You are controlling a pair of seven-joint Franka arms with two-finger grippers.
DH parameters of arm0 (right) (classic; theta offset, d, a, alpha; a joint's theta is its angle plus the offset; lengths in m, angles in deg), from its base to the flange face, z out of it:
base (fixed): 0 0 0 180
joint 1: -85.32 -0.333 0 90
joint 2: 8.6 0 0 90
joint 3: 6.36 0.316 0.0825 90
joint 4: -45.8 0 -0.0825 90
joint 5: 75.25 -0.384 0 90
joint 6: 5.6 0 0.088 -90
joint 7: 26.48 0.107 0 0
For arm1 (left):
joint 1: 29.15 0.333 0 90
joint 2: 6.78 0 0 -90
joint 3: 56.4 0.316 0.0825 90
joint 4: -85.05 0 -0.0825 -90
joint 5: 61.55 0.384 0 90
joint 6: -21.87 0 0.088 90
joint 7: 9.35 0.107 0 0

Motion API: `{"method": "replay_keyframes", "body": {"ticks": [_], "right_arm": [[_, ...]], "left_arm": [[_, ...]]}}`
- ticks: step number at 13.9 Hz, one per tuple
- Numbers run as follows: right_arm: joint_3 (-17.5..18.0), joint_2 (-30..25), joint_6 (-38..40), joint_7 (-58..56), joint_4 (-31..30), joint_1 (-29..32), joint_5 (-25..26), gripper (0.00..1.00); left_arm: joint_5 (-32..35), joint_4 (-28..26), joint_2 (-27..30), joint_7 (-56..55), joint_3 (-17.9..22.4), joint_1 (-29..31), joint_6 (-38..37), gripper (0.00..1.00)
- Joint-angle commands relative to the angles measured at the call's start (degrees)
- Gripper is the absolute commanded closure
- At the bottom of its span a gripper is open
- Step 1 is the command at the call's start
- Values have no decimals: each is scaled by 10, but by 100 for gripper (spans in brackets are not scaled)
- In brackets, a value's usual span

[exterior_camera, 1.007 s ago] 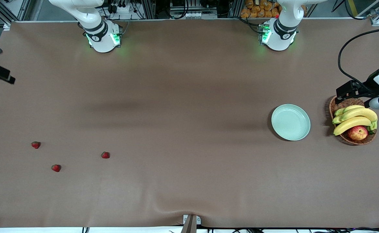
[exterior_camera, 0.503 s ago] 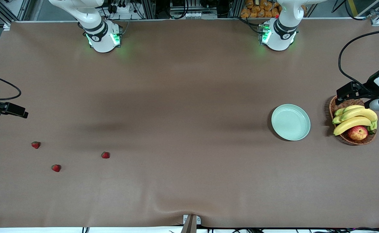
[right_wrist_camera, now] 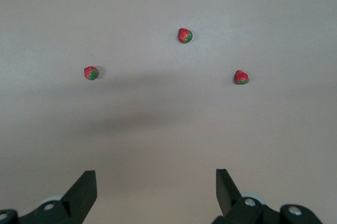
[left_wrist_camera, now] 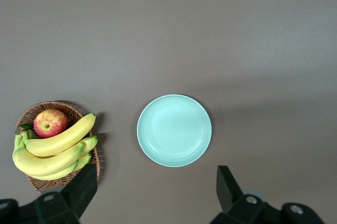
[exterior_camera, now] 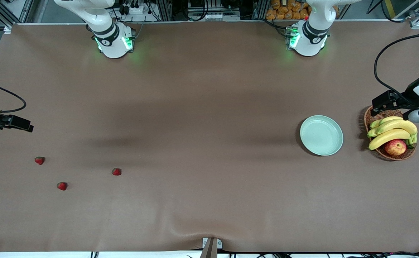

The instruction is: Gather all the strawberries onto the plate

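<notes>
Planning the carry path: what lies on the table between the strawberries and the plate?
Nothing: the front view shows only bare brown table between the strawberries and the plate.

Lab: aluminium framing (exterior_camera: 166, 10), cabling (exterior_camera: 381, 71)

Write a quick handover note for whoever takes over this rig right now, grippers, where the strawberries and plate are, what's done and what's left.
Right gripper: open, empty, over the table at the right arm's end, near the strawberries.
Left gripper: open, empty, up by the fruit basket, waiting.
Strawberries: all three on the table at the right arm's end.
Plate: empty, beside the basket at the left arm's end.
Done: nothing collected.
Left: all three berries into the plate.
</notes>
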Motion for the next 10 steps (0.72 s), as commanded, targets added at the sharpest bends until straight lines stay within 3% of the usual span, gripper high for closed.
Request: {"method": "replay_keyframes", "body": {"ticks": [1,10], "right_arm": [[1,4,3,-5,10,-1,11,0],[1,7,2,-5,10,0,11,0]], "left_arm": [[-11,10,-3,4,-4,8,-10,0],[-12,9,-7,4,-4,5,-10,0]]}}
